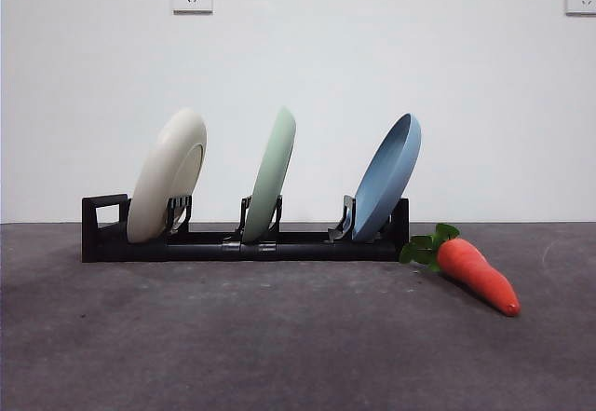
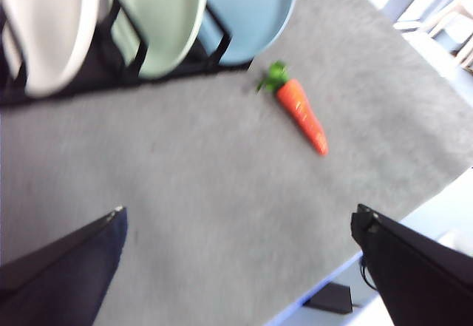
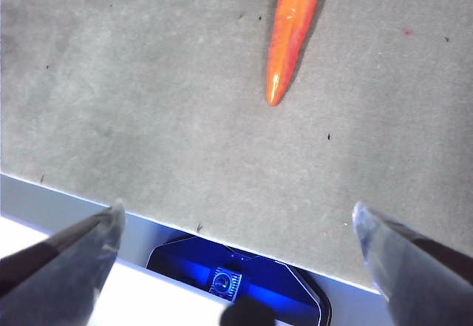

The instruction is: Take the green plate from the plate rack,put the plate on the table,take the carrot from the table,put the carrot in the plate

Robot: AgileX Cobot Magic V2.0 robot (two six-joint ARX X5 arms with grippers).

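Your green plate [image 1: 271, 173] stands in the middle slot of the plate rack [image 1: 186, 243], between the cream plate [image 1: 166, 185] and the blue plate [image 1: 388, 176]. The carrot [image 1: 475, 272] lies on the table [image 1: 233, 336] just right of the rack, tip toward you. Your left gripper [image 2: 240, 226] and right gripper [image 3: 236, 222] both hang wide open, holding nothing, above the table's near side.

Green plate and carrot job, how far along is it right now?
Nothing is done yet. The green plate stands in the plate rack between the cream plate and the blue plate. The carrot lies on the table. Both claws, left and right, are open and hold nothing. Every step remains.
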